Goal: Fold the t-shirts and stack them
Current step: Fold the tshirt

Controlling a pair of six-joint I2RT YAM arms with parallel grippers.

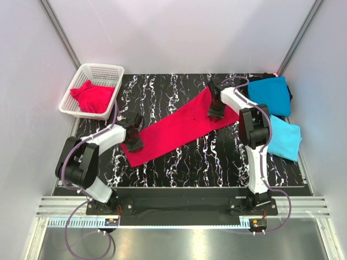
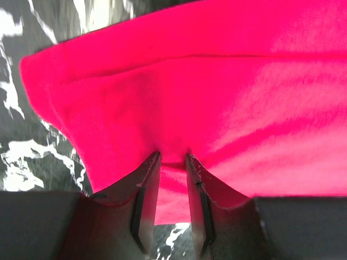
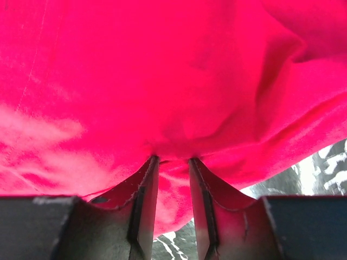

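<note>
Two grippers hold one garment between them. The left gripper (image 1: 134, 142) pinches the near-left end of the long crimson-red cloth t-shirt (image 1: 173, 130), and the right gripper (image 1: 217, 111) pinches its far-right end. The shirt lies as a narrow strip running diagonally across the black, white-veined marble-patterned table (image 1: 179, 168). In each wrist view the two dark fingers sit close together with a fold of red fabric caught between their tips, so both claws appear to be clamped on cloth rather than spread. A teal-blue folded t-shirt (image 1: 269, 95) and a lighter sky-blue folded t-shirt (image 1: 286, 140) lie just beside each other at the right edge of the table; whether their edges overlap cannot be told. At the far left, a white plastic mesh basket (image 1: 111, 70) holds a crumpled crimson-red t-shirt (image 1: 89, 98). Judging by the strip shape, the lengthwise fold looks done and the crosswise fold is the step in hand. The next move probably calls for lifting one end and carrying it over to meet the other. Both pinches should stay firm so the strip neither twists nor sags out of line, and the edges should be matched before either claw lets go.
</note>
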